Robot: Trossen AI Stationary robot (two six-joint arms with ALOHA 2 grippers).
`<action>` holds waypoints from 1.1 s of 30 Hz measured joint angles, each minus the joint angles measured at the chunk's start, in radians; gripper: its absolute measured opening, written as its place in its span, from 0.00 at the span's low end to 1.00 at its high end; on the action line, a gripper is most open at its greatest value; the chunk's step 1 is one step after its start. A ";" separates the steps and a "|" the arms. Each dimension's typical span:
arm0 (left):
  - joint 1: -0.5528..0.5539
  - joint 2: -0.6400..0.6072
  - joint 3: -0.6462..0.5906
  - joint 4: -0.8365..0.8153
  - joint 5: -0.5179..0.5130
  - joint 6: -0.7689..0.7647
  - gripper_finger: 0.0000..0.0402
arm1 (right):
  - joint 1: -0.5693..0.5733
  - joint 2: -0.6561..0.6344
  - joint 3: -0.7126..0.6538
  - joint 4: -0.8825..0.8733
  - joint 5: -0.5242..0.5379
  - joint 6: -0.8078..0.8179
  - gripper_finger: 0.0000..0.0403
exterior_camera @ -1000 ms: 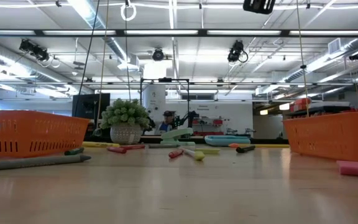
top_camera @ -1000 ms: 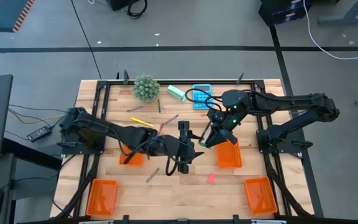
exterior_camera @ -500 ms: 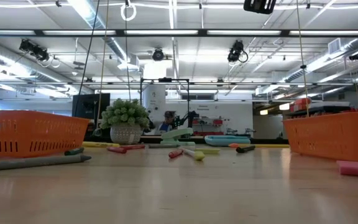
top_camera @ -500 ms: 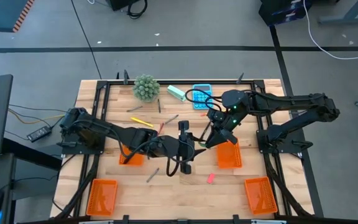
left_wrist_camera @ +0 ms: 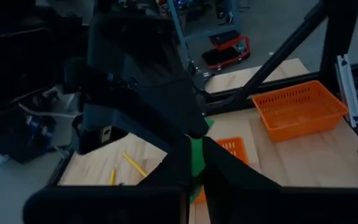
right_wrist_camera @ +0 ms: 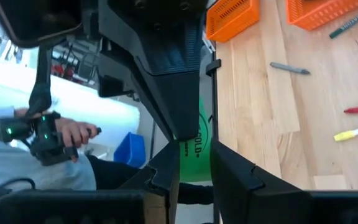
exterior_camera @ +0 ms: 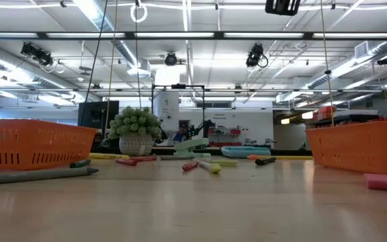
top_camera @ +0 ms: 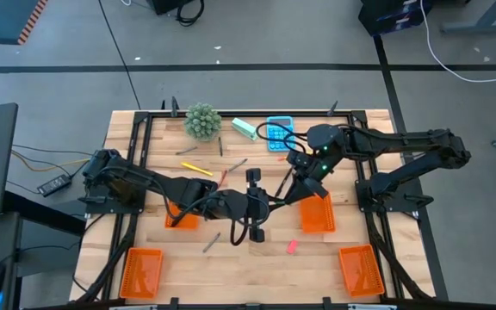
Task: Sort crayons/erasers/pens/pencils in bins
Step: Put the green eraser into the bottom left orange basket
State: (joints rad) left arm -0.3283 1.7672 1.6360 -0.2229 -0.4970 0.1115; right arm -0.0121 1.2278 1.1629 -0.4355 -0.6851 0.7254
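Four bins are sitting on the table (top_camera: 317, 258): one (top_camera: 182, 219) left of centre, one (top_camera: 316, 214) right of centre, and two at the near corners (top_camera: 142, 271) (top_camera: 359, 269). The plant (top_camera: 202, 120), a block (top_camera: 244, 128) and the calculator (top_camera: 279, 134) are lining the far edge. Pencils (top_camera: 196, 169) and pens (top_camera: 235, 164) are lying between the plant and the middle bins, and an eraser (top_camera: 292, 246) is lying just in front of the right middle bin.

Four orange bins (top_camera: 316, 215) are sitting on the table, two near its middle and two at the front corners. A green eraser (left_wrist_camera: 196, 163) is sitting pinched between dark fingers. A pink eraser (top_camera: 292, 247), pencils (top_camera: 196, 169), crayons (exterior_camera: 190, 165) and pens (top_camera: 212, 242) are lying scattered
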 joint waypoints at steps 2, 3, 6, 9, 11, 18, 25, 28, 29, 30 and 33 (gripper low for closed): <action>0.001 0.000 0.000 -0.013 -0.009 -0.019 0.09 | -0.007 0.000 0.000 -0.001 0.004 0.029 0.22; 0.001 0.000 0.000 -0.019 -0.012 -0.022 0.10 | -0.008 0.000 0.000 -0.002 0.005 0.036 0.23; 0.002 0.000 0.000 -0.039 -0.012 -0.024 0.10 | -0.008 0.000 0.000 -0.011 0.010 0.035 0.26; -0.004 -0.005 0.000 -0.096 -0.033 -0.051 0.07 | -0.008 0.000 0.000 -0.055 0.046 0.035 0.31; -0.012 -0.007 0.000 -0.144 -0.057 -0.108 0.06 | -0.012 0.000 0.000 -0.087 0.070 0.029 0.34; -0.091 -0.030 0.000 -0.438 -0.071 -0.366 0.07 | -0.019 0.000 0.000 -0.156 0.022 -0.034 0.38; -0.218 -0.053 0.015 -0.787 -0.030 -0.743 0.07 | -0.020 0.000 0.000 -0.161 0.035 -0.093 0.38; -0.272 -0.058 0.030 -0.864 0.025 -0.914 0.06 | -0.019 0.000 0.000 -0.161 0.068 -0.126 0.38; -0.290 -0.059 0.029 -0.901 0.048 -0.973 0.06 | -0.019 -0.001 0.000 -0.161 0.088 -0.143 0.38; -0.311 -0.059 0.027 -0.936 0.069 -1.036 0.07 | -0.019 -0.001 0.000 -0.160 0.118 -0.164 0.38; -0.363 -0.060 0.027 -1.030 0.129 -1.246 0.09 | -0.019 -0.001 0.000 -0.160 0.235 -0.197 0.38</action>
State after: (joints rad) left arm -0.6910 1.7073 1.6630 -1.2526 -0.3683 -1.1342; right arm -0.0315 1.2270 1.1625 -0.5954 -0.4500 0.5281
